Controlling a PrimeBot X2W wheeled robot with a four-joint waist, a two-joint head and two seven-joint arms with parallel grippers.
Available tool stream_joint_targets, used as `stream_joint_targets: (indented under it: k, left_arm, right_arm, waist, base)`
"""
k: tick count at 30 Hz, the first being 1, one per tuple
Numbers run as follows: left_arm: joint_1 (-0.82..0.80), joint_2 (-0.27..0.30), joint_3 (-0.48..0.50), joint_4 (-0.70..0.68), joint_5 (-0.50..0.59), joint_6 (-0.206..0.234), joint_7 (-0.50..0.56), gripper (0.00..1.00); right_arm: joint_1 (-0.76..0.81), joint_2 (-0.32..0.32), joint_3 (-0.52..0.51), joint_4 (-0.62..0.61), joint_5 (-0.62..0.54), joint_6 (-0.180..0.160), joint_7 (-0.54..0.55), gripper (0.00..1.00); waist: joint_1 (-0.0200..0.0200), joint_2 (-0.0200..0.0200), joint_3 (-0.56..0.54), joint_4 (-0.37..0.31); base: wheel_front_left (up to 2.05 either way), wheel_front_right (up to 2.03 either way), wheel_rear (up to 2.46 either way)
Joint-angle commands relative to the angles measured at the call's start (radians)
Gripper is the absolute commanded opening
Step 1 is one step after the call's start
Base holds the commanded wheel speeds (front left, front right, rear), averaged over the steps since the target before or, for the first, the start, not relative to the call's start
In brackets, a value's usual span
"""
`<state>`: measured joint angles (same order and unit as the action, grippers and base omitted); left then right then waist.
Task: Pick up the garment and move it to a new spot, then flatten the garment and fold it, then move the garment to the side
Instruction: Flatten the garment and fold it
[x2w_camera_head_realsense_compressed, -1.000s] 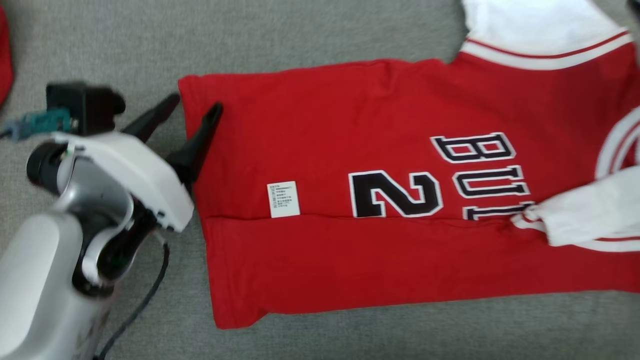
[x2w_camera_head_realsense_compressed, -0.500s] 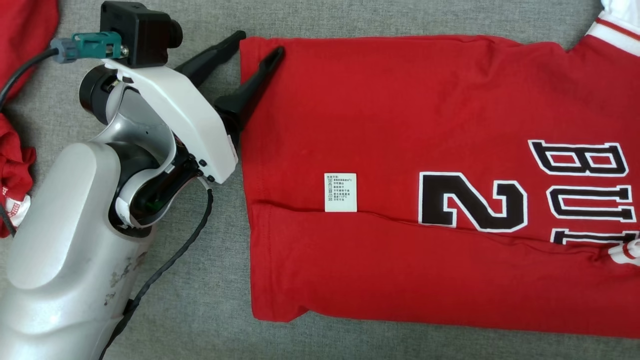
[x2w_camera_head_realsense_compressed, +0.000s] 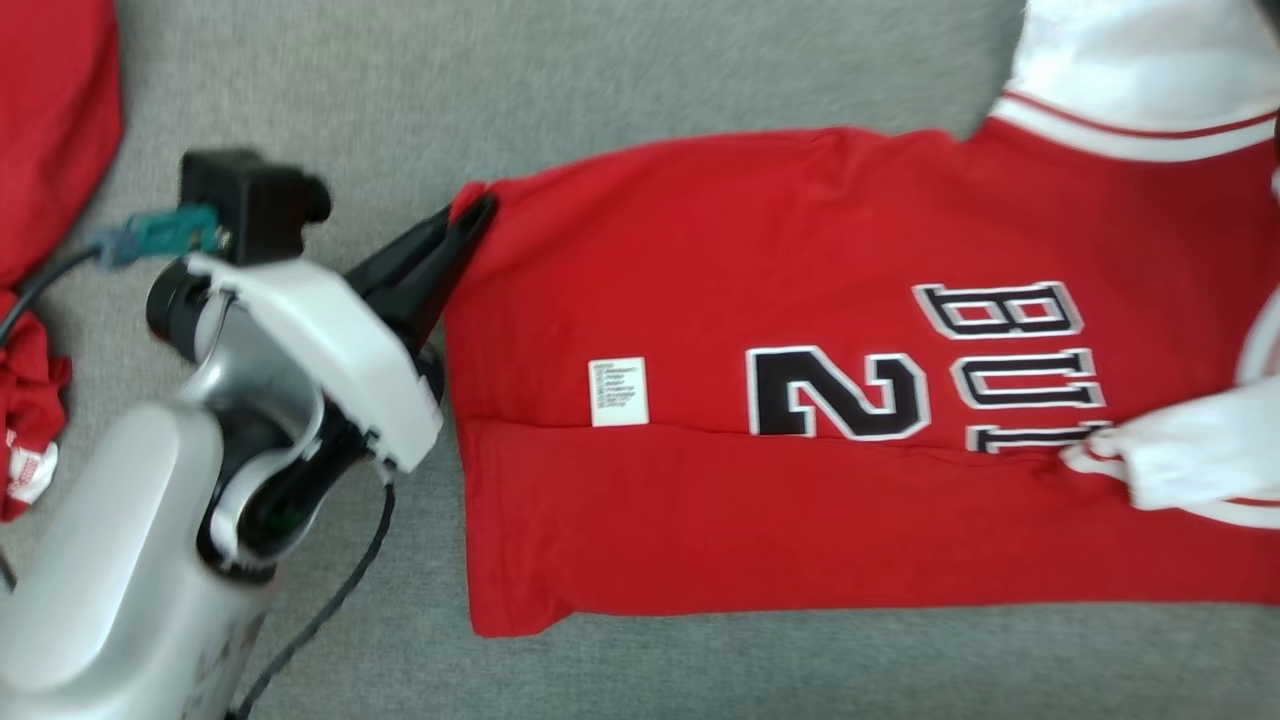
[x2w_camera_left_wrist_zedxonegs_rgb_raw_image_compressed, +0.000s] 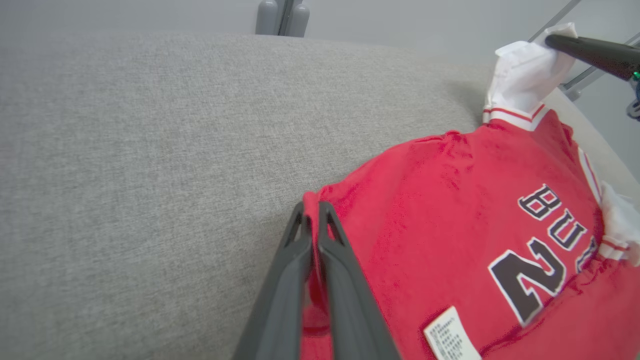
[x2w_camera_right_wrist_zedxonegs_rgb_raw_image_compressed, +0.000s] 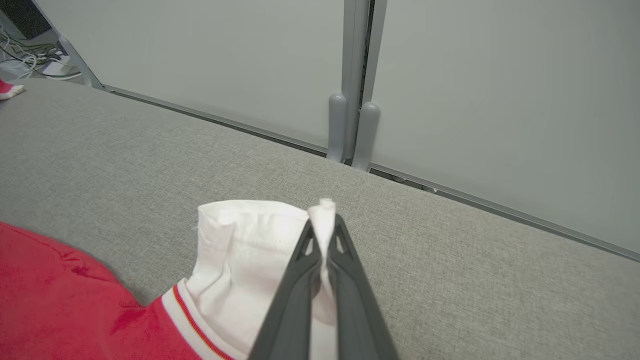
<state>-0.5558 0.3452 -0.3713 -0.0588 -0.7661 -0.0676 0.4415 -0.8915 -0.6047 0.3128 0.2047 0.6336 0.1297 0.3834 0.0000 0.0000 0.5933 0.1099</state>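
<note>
The garment (x2w_camera_head_realsense_compressed: 800, 230) is a red jersey with white sleeves, black "2" and letters, spread on a grey padded surface (x2w_camera_head_realsense_compressed: 600, 80). My left gripper (x2w_camera_head_realsense_compressed: 478, 208) is at its far left hem corner, fingers shut on the red cloth; the left wrist view shows the corner pinched between the fingertips (x2w_camera_left_wrist_zedxonegs_rgb_raw_image_compressed: 311, 209). My right gripper (x2w_camera_right_wrist_zedxonegs_rgb_raw_image_compressed: 324, 224) is shut on the edge of the far white sleeve (x2w_camera_right_wrist_zedxonegs_rgb_raw_image_compressed: 240, 240), which stands raised off the surface. That same sleeve (x2w_camera_left_wrist_zedxonegs_rgb_raw_image_compressed: 525, 70) and a dark finger of the right gripper (x2w_camera_left_wrist_zedxonegs_rgb_raw_image_compressed: 595, 52) appear at the top right of the left wrist view.
Other red cloth lies at the left edge (x2w_camera_head_realsense_compressed: 55, 120) and lower left (x2w_camera_head_realsense_compressed: 25, 400). A black cable (x2w_camera_head_realsense_compressed: 330, 600) hangs from my left arm. Grey wall panels with a post (x2w_camera_right_wrist_zedxonegs_rgb_raw_image_compressed: 350, 125) stand just behind the surface's far edge.
My left gripper's fingers, open astride the hem corner half a second ago, have closed on it, and the corner is slightly bunched. The head camera has shifted between frames.
</note>
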Motion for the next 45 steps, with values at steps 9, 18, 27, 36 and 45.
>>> stream_joint_targets:
  k: [9, 18, 27, 36, 45]
  left_arm:
    - [0.25, 0.033, 0.061, -0.123, -0.03, 0.063, -0.08, 0.0]
    - [0.511, 0.021, 0.097, -0.082, -0.003, 0.139, -0.208, 1.0]
    - [0.664, -0.049, 0.137, -0.035, 0.083, 0.187, -0.494, 1.0]
    - [0.614, -0.132, 0.104, 0.009, 0.209, 0.189, -0.686, 1.0]
    - [0.54, -0.221, 0.115, 0.076, 0.292, 0.16, -0.707, 1.0]
  right_arm:
    - [0.428, -0.001, -0.135, -0.169, 0.063, 0.002, -0.125, 0.0]
    - [0.733, 0.126, -0.156, -0.196, -0.01, 0.002, -0.171, 1.0]
    - [0.759, 0.149, -0.248, -0.212, -0.086, 0.002, -0.096, 1.0]
    - [0.667, 0.162, -0.273, -0.138, -0.188, 0.002, 0.066, 1.0]
    - [0.602, 0.2, -0.261, 0.044, -0.237, 0.001, 0.091, 1.0]
  waist:
    - [0.0, 0.0, -0.226, -0.119]
    - [0.0, 0.0, -0.286, -0.176]
    - [0.0, 0.0, -0.325, -0.183]
    - [0.0, 0.0, -0.275, -0.126]
    - [0.0, 0.0, -0.215, -0.072]
  base:
    - [0.0, 0.0, 0.0]
    - [0.0, 0.0, 0.0]
    - [0.0, 0.0, 0.0]
    - [0.0, 0.0, 0.0]
    - [0.0, 0.0, 0.0]
